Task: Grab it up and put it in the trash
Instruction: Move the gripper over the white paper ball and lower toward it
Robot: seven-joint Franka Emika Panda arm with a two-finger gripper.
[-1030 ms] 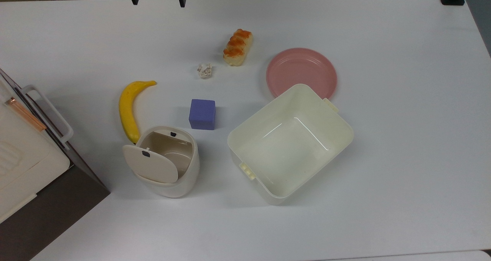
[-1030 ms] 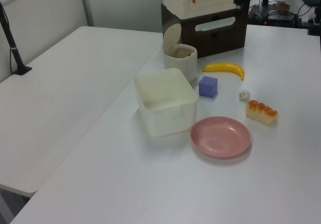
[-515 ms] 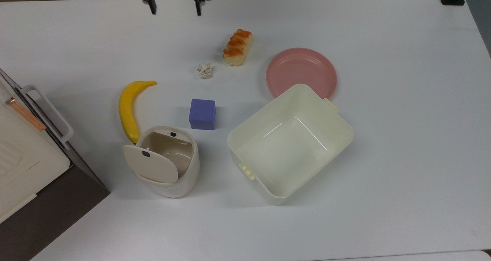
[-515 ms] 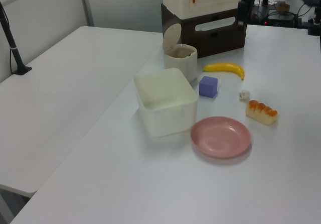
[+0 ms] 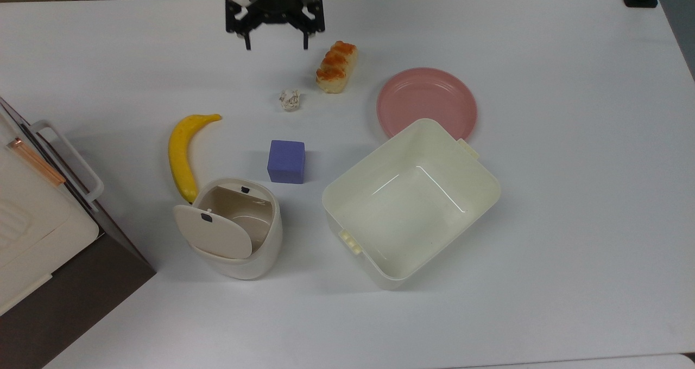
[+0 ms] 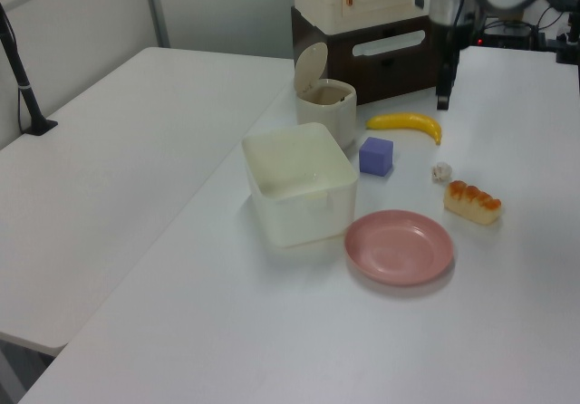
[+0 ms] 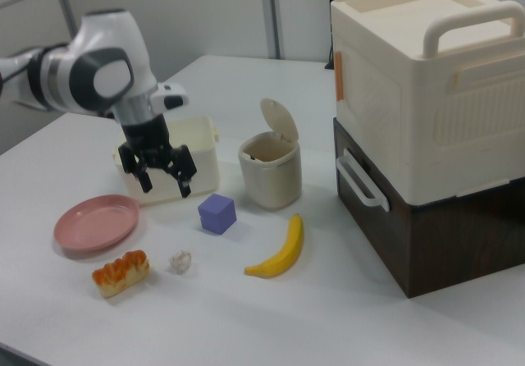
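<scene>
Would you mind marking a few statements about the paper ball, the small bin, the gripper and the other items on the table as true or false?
1. The gripper is open and holds nothing. True.
2. The crumpled paper ball is already inside the trash bin. False: it lies on the table, beside the bread loaf.
3. The trash bin's lid is open. True.
4. The banana lies on the pink plate. False: the plate is bare and the banana lies on the table by the bin.
5. The purple cube sits inside the square tub. False: it stands on the table beside the tub.
</scene>
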